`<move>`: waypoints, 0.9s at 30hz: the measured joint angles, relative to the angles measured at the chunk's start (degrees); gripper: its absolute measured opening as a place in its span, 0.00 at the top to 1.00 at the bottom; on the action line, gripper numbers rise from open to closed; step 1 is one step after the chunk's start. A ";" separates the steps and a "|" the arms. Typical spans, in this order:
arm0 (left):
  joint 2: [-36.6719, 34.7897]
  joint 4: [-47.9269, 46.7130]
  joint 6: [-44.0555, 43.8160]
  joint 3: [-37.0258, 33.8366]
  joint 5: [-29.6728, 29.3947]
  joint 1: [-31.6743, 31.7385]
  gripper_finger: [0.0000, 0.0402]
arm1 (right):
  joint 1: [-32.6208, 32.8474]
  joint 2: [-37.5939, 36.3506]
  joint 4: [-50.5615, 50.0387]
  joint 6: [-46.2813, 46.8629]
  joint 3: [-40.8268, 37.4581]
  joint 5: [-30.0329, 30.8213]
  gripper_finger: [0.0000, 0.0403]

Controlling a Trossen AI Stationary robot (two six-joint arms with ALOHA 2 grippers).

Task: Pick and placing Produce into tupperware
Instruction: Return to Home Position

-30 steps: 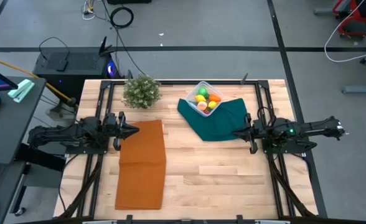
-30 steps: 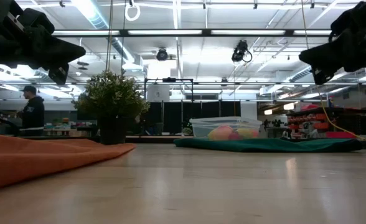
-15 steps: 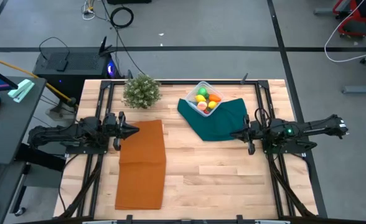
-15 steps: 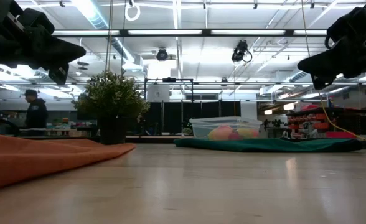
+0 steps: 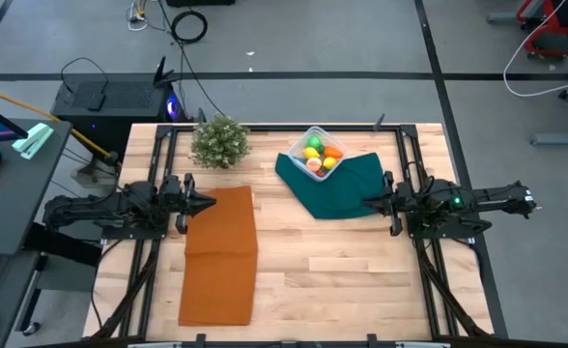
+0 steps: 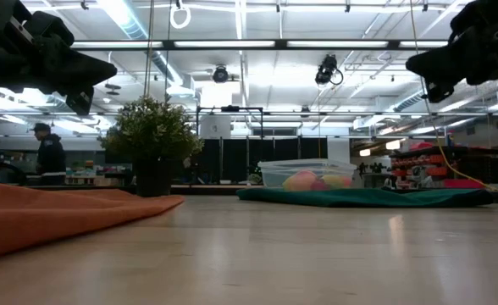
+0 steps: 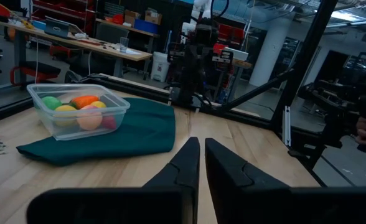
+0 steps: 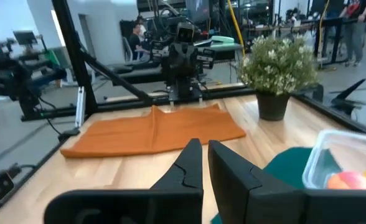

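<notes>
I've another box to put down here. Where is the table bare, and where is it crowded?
The widest bare table wood lies right of the orange cloth, in front of the green cloth. A narrow strip runs between the plant and that cloth. Crowded: the back, with plant and filled tupperware.

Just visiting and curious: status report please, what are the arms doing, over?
Left gripper shut, empty, above orange cloth; right gripper shut, empty, by green cloth. Produce in tupperware. Nothing in the way.

Both arms lie folded back and level, pointing at each other. The left gripper (image 5: pixel 208 204) and right gripper (image 5: pixel 365 204) hang raised, well apart, fingers drawn nearly together.
</notes>
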 joint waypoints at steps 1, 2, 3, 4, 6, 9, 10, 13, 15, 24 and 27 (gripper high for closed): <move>0.00 -0.01 0.00 0.00 0.00 0.00 0.92 | 0.00 -0.33 0.06 1.02 -0.35 0.00 1.00; 0.00 0.01 0.00 -0.01 0.00 0.00 0.91 | 0.00 -0.60 0.14 1.46 -0.80 -0.02 1.00; 0.00 -0.01 0.02 0.01 0.00 0.00 0.91 | 0.00 -0.93 0.17 1.54 -1.25 -0.06 1.00; -0.01 -0.01 0.00 0.00 0.01 0.00 0.91 | 0.00 -1.23 0.36 1.44 -1.75 -0.07 1.00; 0.00 -0.01 0.00 0.01 0.00 0.00 0.91 | 0.00 -2.09 1.02 0.39 -2.49 0.07 1.00; 0.00 -0.01 0.00 0.00 0.00 0.00 0.93 | 0.00 -3.75 1.63 -0.68 -2.52 0.32 1.00; 0.00 -0.01 0.00 0.00 0.01 0.00 0.93 | -0.07 -4.22 1.47 -0.99 -2.52 0.37 1.00; -0.01 0.00 0.00 -0.01 0.00 0.00 0.94 | -1.14 -4.21 1.18 -1.32 -2.52 0.53 1.00; -0.01 0.00 0.00 0.00 0.00 0.00 0.94 | -1.99 -4.21 1.34 -1.32 -2.52 0.54 1.00; -0.02 0.01 0.00 0.00 0.02 0.00 0.91 | -2.97 -4.21 1.72 2.29 -2.17 3.19 1.00; 0.00 0.00 0.00 -0.01 0.01 0.00 0.91 | -3.02 -4.23 1.95 2.03 -1.54 4.76 1.00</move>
